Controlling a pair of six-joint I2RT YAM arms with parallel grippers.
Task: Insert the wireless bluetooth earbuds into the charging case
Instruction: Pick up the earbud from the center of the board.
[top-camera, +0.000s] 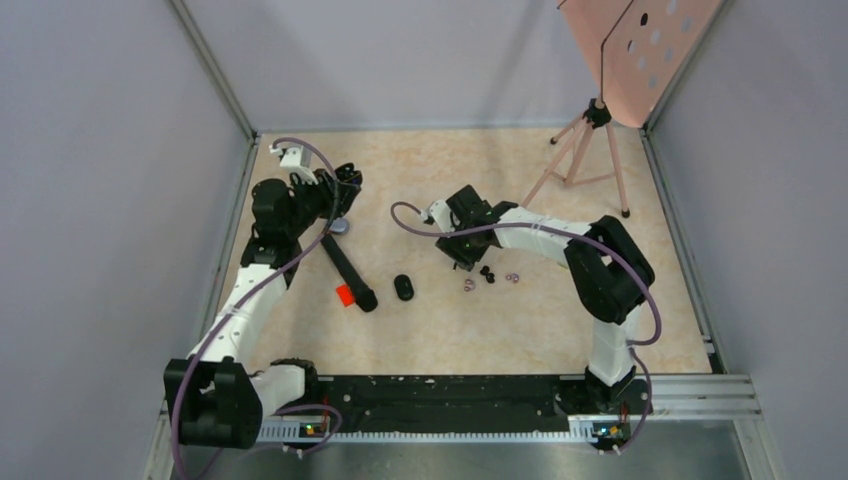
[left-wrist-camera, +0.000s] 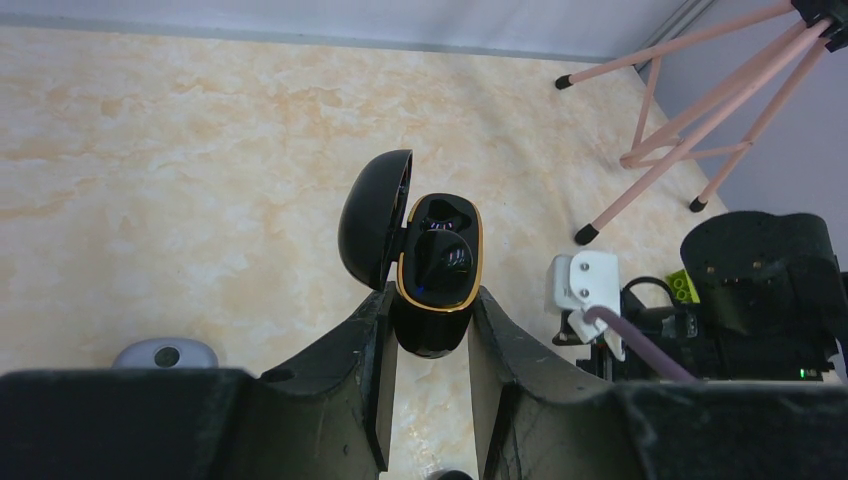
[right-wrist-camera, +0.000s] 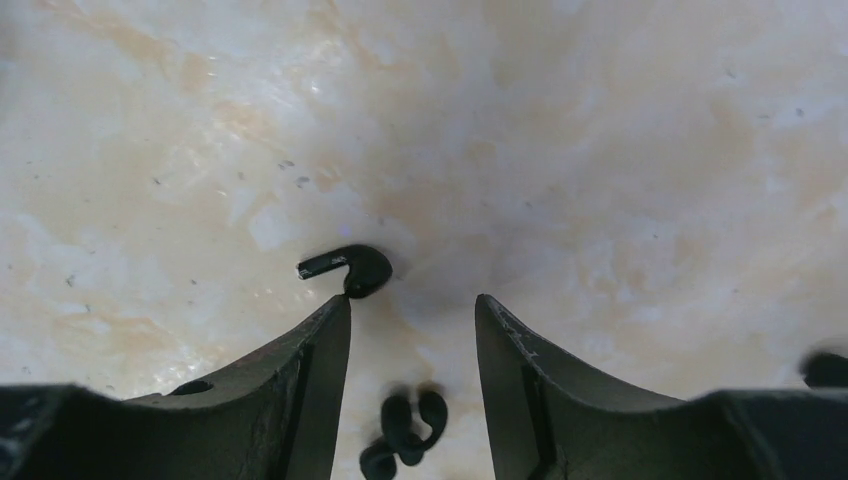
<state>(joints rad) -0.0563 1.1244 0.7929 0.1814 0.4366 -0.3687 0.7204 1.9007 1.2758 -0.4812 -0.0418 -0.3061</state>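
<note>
- Right gripper (right-wrist-camera: 412, 305): mine, hanging low over the table (right-wrist-camera: 600, 150) a little right of its middle. The jaws stand apart with nothing between them.
- Black earbud (right-wrist-camera: 352, 268): lies flat on the table, touching or nearly touching the tip of the finger on the left of my wrist view. It sits outside the gap, just beyond and to the side of it.
- Long axis of that bud: round body toward the gap, stem pointing away from it, so it lies roughly along the line on which my jaws close. My judgement is that I must shift sideways toward the bud before closing.
- Black curled pieces (right-wrist-camera: 405, 435): a small cluster between my fingers, back from the tips. I cannot tell whether they are buds or hooks.
- Pale rings (top-camera: 512, 277): just beside.
- Left gripper (left-wrist-camera: 432, 300): clamped on the charging case (left-wrist-camera: 437, 262), lid swung open and cavity facing up, held toward the far left corner.
- Nearer arm: the right by a wide margin; the case is well apart from the buds.
</note>
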